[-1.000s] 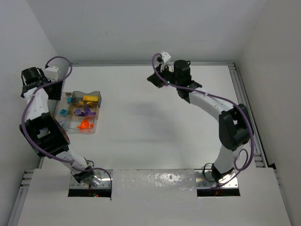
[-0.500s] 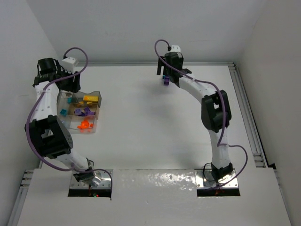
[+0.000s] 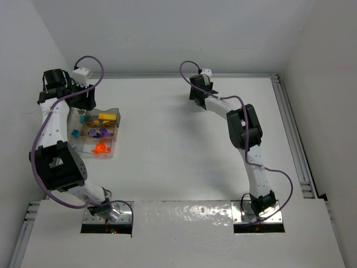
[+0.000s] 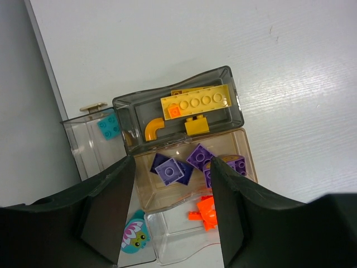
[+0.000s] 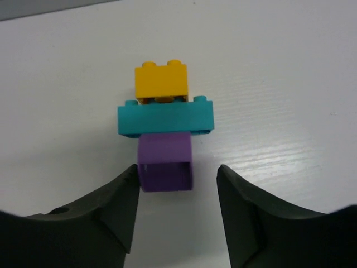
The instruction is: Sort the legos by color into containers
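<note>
A stack of purple, teal and yellow bricks (image 5: 165, 117) lies near the far edge of the tabletop (image 3: 167, 162), straddled untouched by the right gripper (image 5: 176, 167), its fingers apart. A pick is judged in hand: closure on the purple end is called for, then separation by colour. The left gripper (image 4: 172, 162), spread and empty, is held over the compartmented tray (image 4: 239, 120) by the left edge.

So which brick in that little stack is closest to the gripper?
The small purple plastic brick, at the stack's near end, right by the right gripper. The wide teal brick sits in the middle and the yellow brick is farthest.
</note>
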Tool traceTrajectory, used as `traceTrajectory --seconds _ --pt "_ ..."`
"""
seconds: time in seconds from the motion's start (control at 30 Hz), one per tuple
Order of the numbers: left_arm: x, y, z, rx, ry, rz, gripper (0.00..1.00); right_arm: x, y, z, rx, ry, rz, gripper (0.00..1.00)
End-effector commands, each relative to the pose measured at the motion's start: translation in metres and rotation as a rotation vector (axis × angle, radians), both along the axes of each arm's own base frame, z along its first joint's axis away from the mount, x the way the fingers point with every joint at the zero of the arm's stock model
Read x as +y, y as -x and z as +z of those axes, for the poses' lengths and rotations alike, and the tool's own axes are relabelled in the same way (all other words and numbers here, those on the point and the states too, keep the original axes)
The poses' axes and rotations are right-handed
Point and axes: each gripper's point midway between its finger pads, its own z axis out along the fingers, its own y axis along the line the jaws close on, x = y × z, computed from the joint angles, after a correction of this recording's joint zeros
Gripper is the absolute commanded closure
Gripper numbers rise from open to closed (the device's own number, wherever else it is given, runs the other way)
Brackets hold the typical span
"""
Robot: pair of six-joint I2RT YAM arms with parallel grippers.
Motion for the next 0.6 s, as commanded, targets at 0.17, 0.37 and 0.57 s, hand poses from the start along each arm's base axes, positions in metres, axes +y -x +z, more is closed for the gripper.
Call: traceTrajectory --seconds 0.17,0.37,0.57 --pt "-0.003 0.002 0.019 -0.055 0.002 -0.002 0.46 0.016 -0.033 0.018 -0.128 -0.023 0.01 0.53" --pt "-0.005 0.004 0.02 -0.055 0.001 -0.019 0.46 0.013 -0.03 0.006 -0.098 0.011 0.019 0.8" --pt "-0.037 0.017 0.02 -0.062 0.025 -0.246 0.46 0.025 -0.007 0.028 -0.131 0.071 0.259 1.0"
